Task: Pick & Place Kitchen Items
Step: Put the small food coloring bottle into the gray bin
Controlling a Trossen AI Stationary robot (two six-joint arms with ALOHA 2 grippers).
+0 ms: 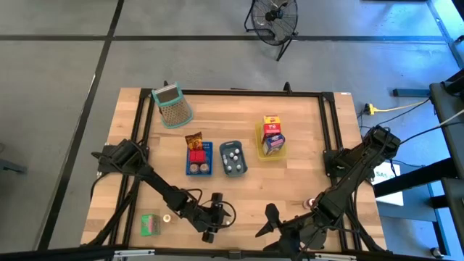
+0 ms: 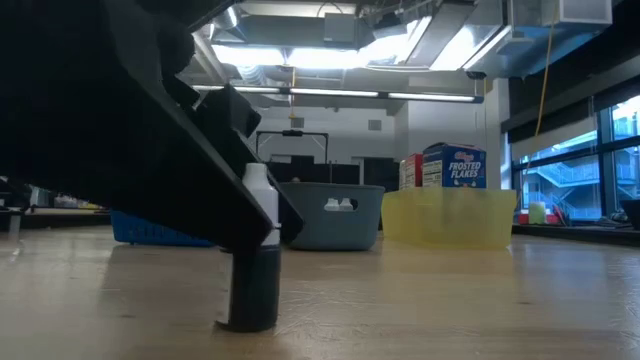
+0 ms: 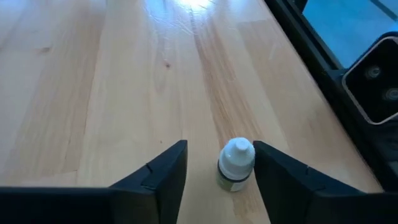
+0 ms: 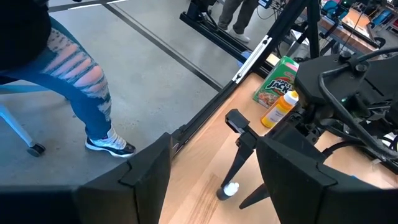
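Observation:
A small bottle [image 3: 236,165] with a white cap and a dark body stands upright on its base near the table's front edge, also in the low view [image 2: 253,250] and the right wrist view [image 4: 229,190]. My left gripper [image 3: 217,149] [image 1: 220,216] is low at the table and open, one finger on each side of the bottle. The bottle sits much closer to one finger. My right gripper [image 1: 267,221] [image 4: 214,162] hangs open above the front edge, to the bottle's right, with nothing between its fingers. My left gripper comes at the bottle slanting down from the table's left. One finger [image 3: 268,163] stands right at the white cap [image 3: 247,154]; whether it touches, I cannot tell. The other finger stands clear of the bottle.
Mid-table stand a blue tray [image 1: 190,168], a grey-blue tray [image 1: 233,172] with white round pieces and a yellow tray [image 1: 259,138] with cartons. A box grater [image 1: 172,106] lies at the far left. A green carton [image 1: 150,225] lies at the front left. A person stands beyond the table [image 4: 81,74].

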